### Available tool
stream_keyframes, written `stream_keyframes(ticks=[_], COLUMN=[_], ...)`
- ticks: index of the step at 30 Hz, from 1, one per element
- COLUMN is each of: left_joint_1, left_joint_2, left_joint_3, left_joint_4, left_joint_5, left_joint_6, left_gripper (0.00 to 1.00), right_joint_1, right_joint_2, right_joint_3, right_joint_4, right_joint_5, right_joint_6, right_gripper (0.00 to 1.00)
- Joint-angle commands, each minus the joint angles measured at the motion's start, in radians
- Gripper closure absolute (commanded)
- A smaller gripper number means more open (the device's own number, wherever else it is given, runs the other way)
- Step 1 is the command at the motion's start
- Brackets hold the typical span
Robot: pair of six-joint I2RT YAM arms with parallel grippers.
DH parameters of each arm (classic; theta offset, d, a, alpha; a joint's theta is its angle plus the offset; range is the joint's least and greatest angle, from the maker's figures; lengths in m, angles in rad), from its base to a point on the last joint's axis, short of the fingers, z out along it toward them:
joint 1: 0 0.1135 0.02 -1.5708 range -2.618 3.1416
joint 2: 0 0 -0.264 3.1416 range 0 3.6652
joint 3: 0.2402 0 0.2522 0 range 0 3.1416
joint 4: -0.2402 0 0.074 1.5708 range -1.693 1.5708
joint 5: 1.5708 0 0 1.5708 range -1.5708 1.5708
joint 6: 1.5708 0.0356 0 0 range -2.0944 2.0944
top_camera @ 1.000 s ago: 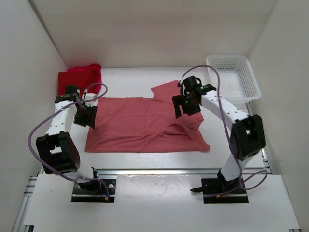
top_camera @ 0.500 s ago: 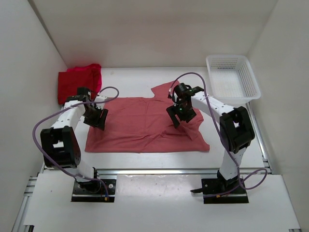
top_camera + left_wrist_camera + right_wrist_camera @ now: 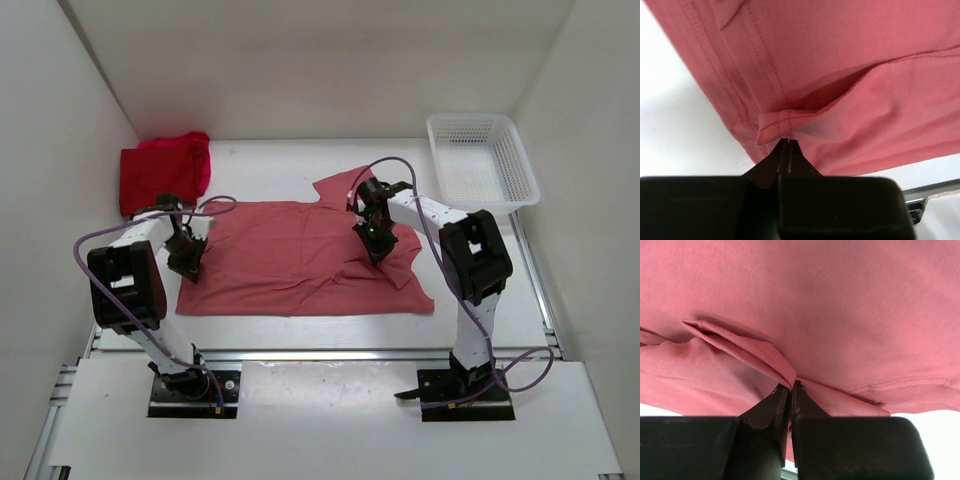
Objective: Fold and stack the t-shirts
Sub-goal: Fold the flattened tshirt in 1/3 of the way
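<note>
Now that both arms have dropped down, the left gripper (image 3: pixel 788 142) and right gripper (image 3: pixel 790 385) each pinch a fold of the salmon t-shirt (image 3: pixel 280 260) (lying flat on the table (image 3: pixel 300 160)), ready to fold it.

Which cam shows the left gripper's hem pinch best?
Left wrist: the left gripper is shut on a puckered hem of the salmon t-shirt. Top external shows only the arm at the shirt's left edge; right wrist misses it.
</note>
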Motion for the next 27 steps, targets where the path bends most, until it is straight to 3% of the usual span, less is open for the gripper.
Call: stream_keyframes(ticks=[1,5,8,12,16,18,20,27], left_joint_1=[0.002,0.058,0.077,0.041,0.014,0.008,0.018,0.026], left_joint_2=[-0.063,-0.104,-0.112,-0.117,-0.115,-0.107,-0.108,-0.123], left_joint_3=[-0.002,0.002,0.008,-0.021,-0.021,-0.015,-0.007,0.012], left_joint_4=[0.022,0.031,0.023,0.031,0.039,0.031,0.027,0.020], left_joint_5=[-0.053,-0.082,-0.088,-0.126,-0.130,-0.125,-0.123,-0.131], left_joint_6=[0.000,-0.018,-0.020,-0.017,-0.025,-0.037,-0.040,-0.028], left_gripper=[1.00,1.00,1.00,1.00,1.00,0.97,0.94,0.92], right_joint_1=[-0.015,-0.067,-0.127,-0.152,-0.124,-0.114,-0.100,-0.158], right_joint_2=[-0.032,-0.108,-0.190,-0.248,-0.173,-0.136,-0.100,0.028], right_joint_3=[0.033,-0.013,-0.065,-0.097,-0.062,-0.028,0.010,0.223], right_joint_4=[0.012,0.044,0.122,0.190,0.177,0.177,0.170,0.116], right_joint_5=[0.016,0.034,-0.044,-0.122,-0.124,-0.126,-0.123,0.097], right_joint_6=[-0.003,0.003,0.017,0.011,-0.004,-0.015,-0.018,0.067], right_gripper=[1.00,1.00,1.00,1.00,0.95,0.84,0.79,0.75])
